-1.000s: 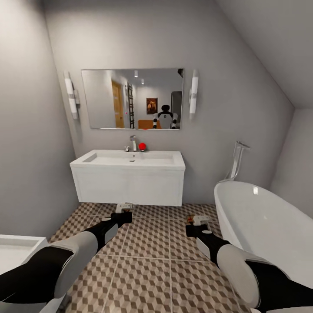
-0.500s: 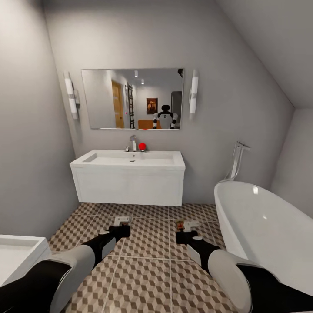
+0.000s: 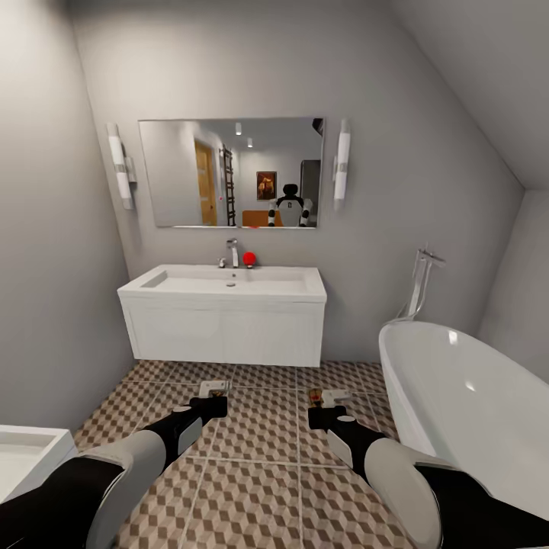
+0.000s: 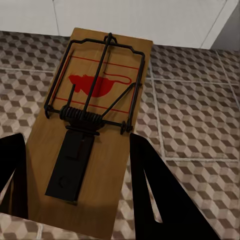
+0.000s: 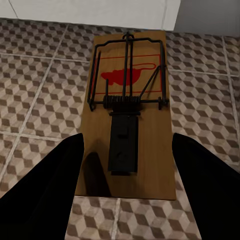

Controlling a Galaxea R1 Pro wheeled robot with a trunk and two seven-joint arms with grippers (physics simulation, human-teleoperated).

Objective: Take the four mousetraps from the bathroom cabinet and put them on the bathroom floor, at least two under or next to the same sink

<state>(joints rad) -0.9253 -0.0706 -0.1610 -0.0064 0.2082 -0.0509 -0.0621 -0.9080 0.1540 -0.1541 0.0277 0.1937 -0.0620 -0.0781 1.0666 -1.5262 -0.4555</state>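
Observation:
Each of my grippers holds one mousetrap above the bathroom floor point(image 3: 259, 480), in front of the bathroom sink point(image 3: 229, 280) on its white vanity point(image 3: 225, 334). In the head view my left gripper point(image 3: 214, 396) carries a small wooden mousetrap point(image 3: 215, 388), and my right gripper point(image 3: 323, 402) carries another mousetrap point(image 3: 326, 395). The left wrist view has the brown board with its wire spring, the mousetrap point(image 4: 95, 125), clamped between dark fingers point(image 4: 160, 195). In the right wrist view a second mousetrap point(image 5: 130, 110) sits between the fingers point(image 5: 45, 200). The cabinet is in view.
A white oval bathtub point(image 3: 465, 389) with a chrome floor faucet point(image 3: 421, 282) stands at the right. The corner of a white fixture point(image 3: 23, 450) juts in at the lower left. A small red object point(image 3: 249, 258) sits by the sink faucet point(image 3: 232, 252), under a mirror point(image 3: 232, 171).
Both arms have drawn back toward me and lower, still holding their mousetraps. The camera has shifted slightly, so the sink looks a little nearer.

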